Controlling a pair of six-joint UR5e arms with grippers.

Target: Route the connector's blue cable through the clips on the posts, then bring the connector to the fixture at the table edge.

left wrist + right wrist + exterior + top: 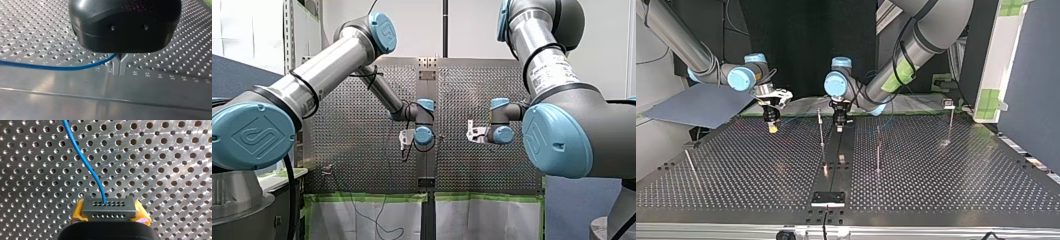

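Fingers (78,211) with yellow pads on my right gripper (772,126), at the top view's left, are clamped on the grey connector (109,209) just above the surface (736,165). Its long axis spans pad to pad, and the blue cable (82,162) leaves its holed face, heading away ahead of the gripper. Right of a post (821,131), my left gripper's (838,127) metal fingers (120,67) are pressed together, with the cable running into their notch.
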